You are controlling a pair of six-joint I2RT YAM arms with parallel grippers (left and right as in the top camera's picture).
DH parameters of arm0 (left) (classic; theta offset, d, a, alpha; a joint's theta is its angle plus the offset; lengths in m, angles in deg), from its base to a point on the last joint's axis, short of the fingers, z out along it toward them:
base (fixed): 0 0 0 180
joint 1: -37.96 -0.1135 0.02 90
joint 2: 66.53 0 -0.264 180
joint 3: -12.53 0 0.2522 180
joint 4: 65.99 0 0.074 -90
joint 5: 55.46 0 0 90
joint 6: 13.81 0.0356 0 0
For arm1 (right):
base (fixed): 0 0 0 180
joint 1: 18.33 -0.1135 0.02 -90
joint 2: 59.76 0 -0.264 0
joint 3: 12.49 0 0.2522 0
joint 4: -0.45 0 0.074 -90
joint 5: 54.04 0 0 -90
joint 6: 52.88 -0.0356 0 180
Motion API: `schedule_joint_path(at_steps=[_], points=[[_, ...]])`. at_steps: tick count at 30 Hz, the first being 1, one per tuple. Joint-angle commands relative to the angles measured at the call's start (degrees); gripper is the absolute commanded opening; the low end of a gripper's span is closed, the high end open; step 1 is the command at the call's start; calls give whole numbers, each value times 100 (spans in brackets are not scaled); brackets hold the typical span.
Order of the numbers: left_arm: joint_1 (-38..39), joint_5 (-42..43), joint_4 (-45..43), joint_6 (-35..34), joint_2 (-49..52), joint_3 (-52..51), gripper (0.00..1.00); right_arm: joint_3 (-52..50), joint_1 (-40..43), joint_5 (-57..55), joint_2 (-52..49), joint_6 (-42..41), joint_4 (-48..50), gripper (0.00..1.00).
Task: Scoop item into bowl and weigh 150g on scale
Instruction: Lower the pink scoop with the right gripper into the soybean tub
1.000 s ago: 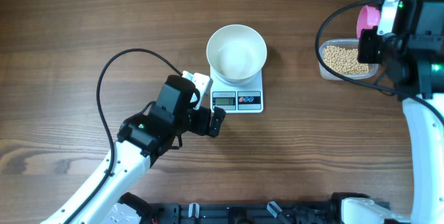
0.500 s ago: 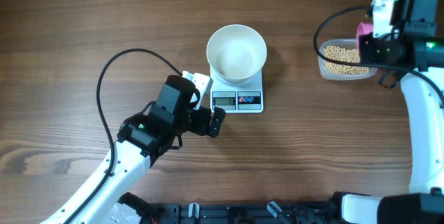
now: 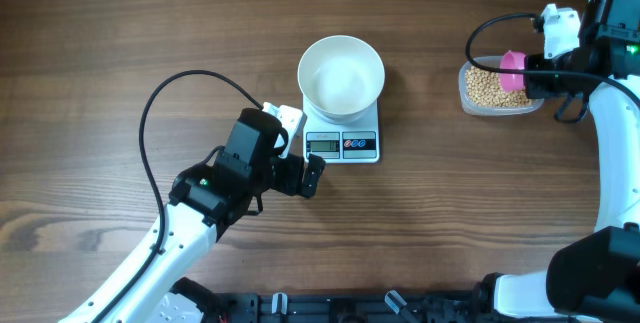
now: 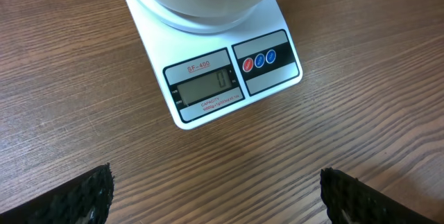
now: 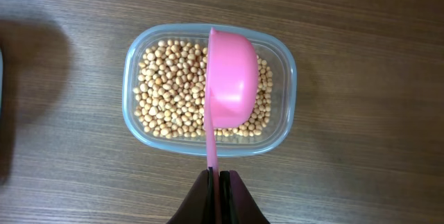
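Overhead: left arm elbow-bent, left tool [image 3: 312, 175] spread wide, empty; scale [image 3: 342, 145] bearing bowl [image 3: 341, 75] just ahead.
Left wrist: scale before the released tool.
Right wrist: right tool [image 5: 216, 182] clenched on handle of pink scoop [image 5: 232, 89]; beans [image 5: 166, 85] in tub [image 5: 132, 123] ahead, under scoop.

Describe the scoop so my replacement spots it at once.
Look to the table's far right in the overhead view, where a clear tub of tan beans sits. Over it, pinched by its thin handle in the right hand, is the scoop, the only bright pink thing.
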Motion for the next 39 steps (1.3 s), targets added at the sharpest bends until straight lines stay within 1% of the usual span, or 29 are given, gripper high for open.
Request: schedule_joint_path(at_steps=[1,6,16,22,27,39], points=[[28,-33,0,70,31,122,100,44,9,-428,-114,-205,-4,4],[28,-33,0,70,31,122,100,44,9,-511,-118,-210,46,4],[28,-33,-2,70,31,122,100,42,9,-321,-153,-348,101,4],[28,-33,-2,70,31,122,100,42,7,-319,-402,-358,35,4],[28,-33,0,70,31,122,100,42,4,-321,-542,-531,11,4],[28,-33,-2,70,31,122,100,37,-170,-319,-590,-634,-15,4]])
